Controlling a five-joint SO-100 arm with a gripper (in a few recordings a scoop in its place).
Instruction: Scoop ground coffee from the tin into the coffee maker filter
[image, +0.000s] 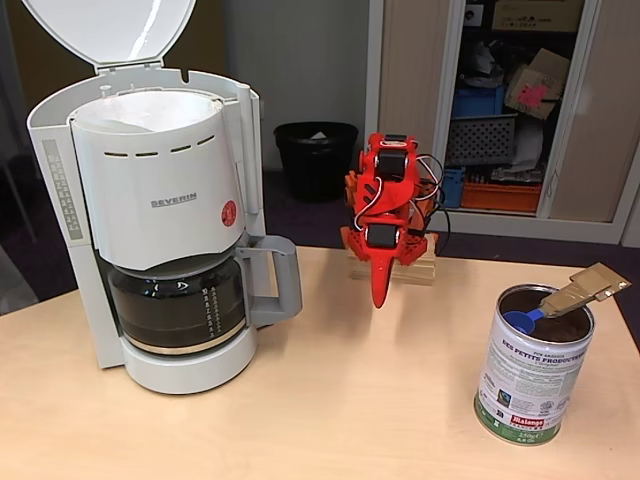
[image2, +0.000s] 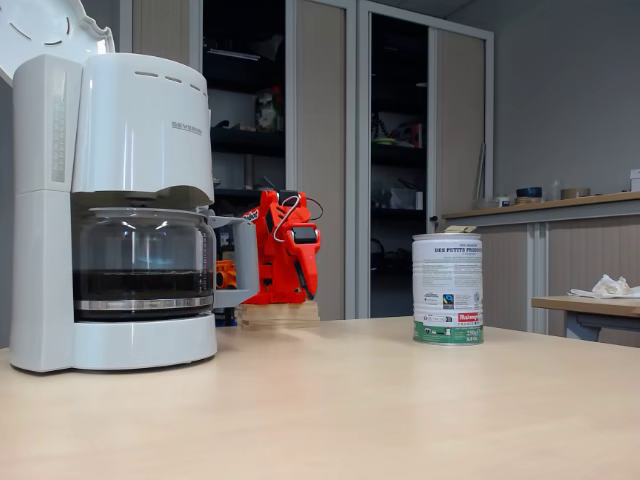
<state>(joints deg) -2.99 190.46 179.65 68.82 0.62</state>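
In a fixed view the gripper (image: 382, 296) is seen folded at the arm's base, tip pointing down, apparently closed and empty — nothing has been scooped. The blue scoop (image: 524, 320) rests in the tin (image: 533, 375); the filter (image: 150, 107) sits in the open coffee maker (image: 150, 220), well apart.

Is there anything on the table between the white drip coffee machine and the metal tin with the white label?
Yes. In both fixed views, the red robot arm stands between the white coffee machine and the metal tin.

Blue scoop (image: 519, 320) rests in the open tin (image: 533, 372), gripper (image: 381, 292) apart.
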